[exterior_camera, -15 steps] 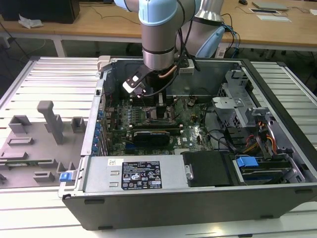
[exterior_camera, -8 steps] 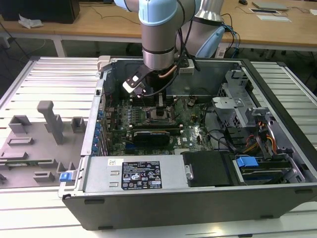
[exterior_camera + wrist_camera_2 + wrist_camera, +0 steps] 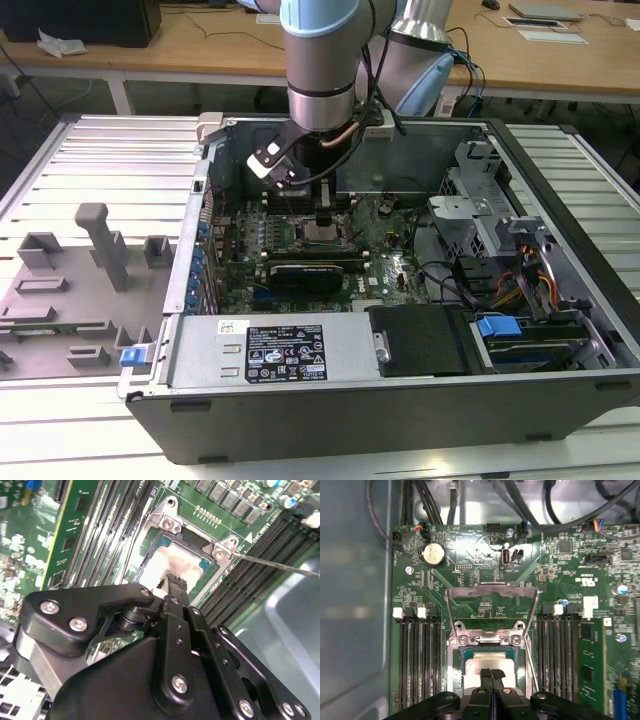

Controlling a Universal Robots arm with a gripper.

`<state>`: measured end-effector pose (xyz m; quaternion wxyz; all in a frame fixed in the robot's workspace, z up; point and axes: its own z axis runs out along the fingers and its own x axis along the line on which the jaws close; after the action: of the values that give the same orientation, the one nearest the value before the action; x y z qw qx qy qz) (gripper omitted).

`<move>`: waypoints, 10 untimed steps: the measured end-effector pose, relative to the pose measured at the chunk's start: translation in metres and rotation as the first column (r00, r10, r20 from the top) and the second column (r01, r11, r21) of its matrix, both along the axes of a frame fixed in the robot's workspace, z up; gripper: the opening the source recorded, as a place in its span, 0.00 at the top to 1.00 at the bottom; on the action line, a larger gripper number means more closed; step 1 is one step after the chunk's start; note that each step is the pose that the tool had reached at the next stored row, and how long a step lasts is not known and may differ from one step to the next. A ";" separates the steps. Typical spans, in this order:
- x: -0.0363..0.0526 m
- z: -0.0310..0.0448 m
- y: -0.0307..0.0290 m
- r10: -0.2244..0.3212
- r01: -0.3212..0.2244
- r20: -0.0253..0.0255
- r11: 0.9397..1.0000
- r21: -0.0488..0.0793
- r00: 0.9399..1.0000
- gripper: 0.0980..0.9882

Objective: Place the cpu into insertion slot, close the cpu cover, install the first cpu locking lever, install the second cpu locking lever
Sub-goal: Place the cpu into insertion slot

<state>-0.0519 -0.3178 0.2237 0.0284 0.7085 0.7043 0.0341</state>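
The cpu (image 3: 487,661) (image 3: 170,565), with its silvery-beige top, lies inside the insertion slot (image 3: 456,665) (image 3: 150,540) on the green board. The cpu cover (image 3: 492,587), a thin silvery frame, stands swung open beyond its hinge screws, away from the chip. My gripper (image 3: 491,674) (image 3: 175,582) is shut, fingertips pressed together just over the chip's near edge, and nothing shows between them. In the exterior view the gripper (image 3: 325,215) hangs over the slot (image 3: 322,236) in the middle of the open computer case. A thin wire locking lever (image 3: 280,566) (image 3: 532,662) sticks out unlatched beside the slot.
Long black memory slots (image 3: 417,660) (image 3: 560,655) flank the socket on both sides. A black graphics card (image 3: 310,270) lies in front of the socket, the case wall (image 3: 355,605) is close by, and cables (image 3: 450,275) and drive bays (image 3: 520,330) fill the exterior view's right.
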 end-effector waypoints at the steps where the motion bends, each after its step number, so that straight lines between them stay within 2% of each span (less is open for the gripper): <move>1: 0.0000 0.0030 0.0000 0.000 0.000 0.000 1.000 0.000 1.000 0.99; 3: 0.0000 0.0129 0.0000 0.000 0.000 0.001 1.000 0.000 1.000 0.99; 7: 0.0000 0.0260 0.0000 0.000 0.000 0.002 1.000 0.000 1.000 0.99; 10: 0.0000 0.0285 0.0000 0.000 0.000 0.002 1.000 0.000 1.000 0.99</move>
<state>-0.0518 -0.3177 0.2521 0.0291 0.7084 0.7043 0.0349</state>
